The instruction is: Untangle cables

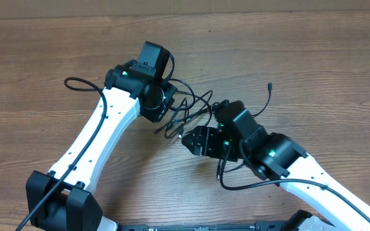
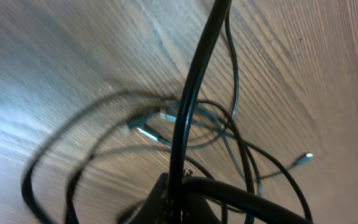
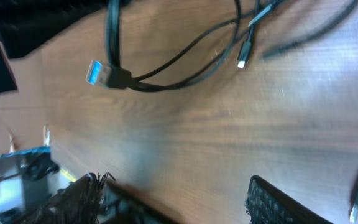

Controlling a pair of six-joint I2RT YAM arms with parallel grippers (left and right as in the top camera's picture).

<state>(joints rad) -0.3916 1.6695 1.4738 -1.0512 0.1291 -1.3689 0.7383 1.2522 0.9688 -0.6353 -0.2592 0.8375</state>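
The thin black flexible cables (image 1: pixel 188 112) lie in a loose knot near the middle of the brown wood-grain table (image 1: pixel 313 51), with loops crossing one another. One free end (image 1: pixel 270 85) trails out of the knot toward 2 o'clock and ends in a small dark tip. In the left wrist view the cables (image 2: pixel 247 155) spread over the wood in overlapping arcs. Two silvery tips (image 2: pixel 145 127) lie side by side at the centre, and a third tip (image 2: pixel 303 158) lies apart at 4 o'clock. In the right wrist view a cord (image 3: pixel 166 71) curves along the top of the picture to a blue-ended flat plug (image 3: pixel 98 71) at 10 o'clock, and a small pale tip (image 3: pixel 242 62) lies at 1 o'clock. The black left gripper (image 1: pixel 166 112) sits on the knot's 9 o'clock edge with its jaws closed. One cord (image 2: pixel 194 106) runs straight up from them, close to the lens. The black right gripper (image 1: pixel 186 138) is at the knot's 6 o'clock side. Its ribbed fingers (image 3: pixel 86 193) are spread wide over bare wood and hold nothing.
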